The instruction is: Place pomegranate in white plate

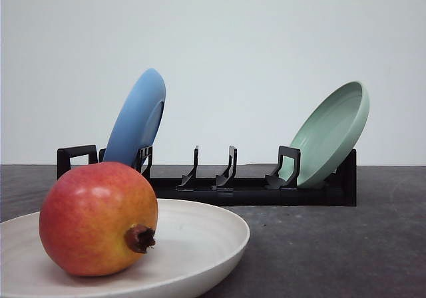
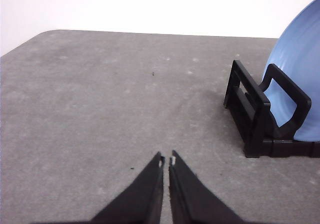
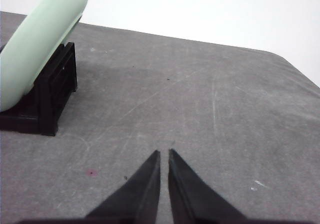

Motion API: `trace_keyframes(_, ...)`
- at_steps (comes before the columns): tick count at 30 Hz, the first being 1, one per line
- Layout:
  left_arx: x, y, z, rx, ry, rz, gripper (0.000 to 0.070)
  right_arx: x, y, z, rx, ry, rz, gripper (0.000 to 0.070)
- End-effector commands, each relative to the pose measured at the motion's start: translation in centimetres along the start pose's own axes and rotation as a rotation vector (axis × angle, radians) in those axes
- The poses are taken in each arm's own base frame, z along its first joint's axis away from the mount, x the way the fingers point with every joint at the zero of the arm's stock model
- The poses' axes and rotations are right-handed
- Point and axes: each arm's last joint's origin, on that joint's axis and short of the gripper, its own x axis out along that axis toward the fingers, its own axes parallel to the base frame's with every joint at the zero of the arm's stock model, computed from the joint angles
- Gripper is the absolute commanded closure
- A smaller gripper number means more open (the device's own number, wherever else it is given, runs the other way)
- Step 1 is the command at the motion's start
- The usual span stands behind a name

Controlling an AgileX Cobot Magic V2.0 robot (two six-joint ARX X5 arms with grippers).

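Note:
The red and yellow-orange pomegranate (image 1: 98,219) rests inside the white plate (image 1: 206,235) at the near left of the front view, its dark calyx nub pointing right. In the left wrist view my left gripper (image 2: 167,160) hovers over bare grey table, its black fingers closed together with nothing between them, left of the rack's end. My right gripper (image 3: 164,153) is likewise shut and empty above the grey table, to the right of the rack's other end.
A black dish rack (image 1: 246,188) stands across the back of the table. A blue plate (image 1: 136,122) leans in its left slot and a pale green plate (image 1: 331,133) in its right slot. Grey tabletop (image 1: 346,245) lies open at the right.

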Motion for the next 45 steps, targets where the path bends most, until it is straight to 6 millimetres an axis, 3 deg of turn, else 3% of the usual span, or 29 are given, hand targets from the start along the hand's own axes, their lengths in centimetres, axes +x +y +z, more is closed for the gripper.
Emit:
trace_keyframes(1,0.10,0.03,-0.37,-0.007,0.011,0.007,0.0700,0.03,0.00,-0.06,0.011,-0.003,-0.001,0.0674)
trace_keyframes(45,0.10,0.03,-0.37,-0.007,0.011,0.006,0.0700,0.03,0.00,-0.06,0.011,-0.003,-0.001,0.0674)
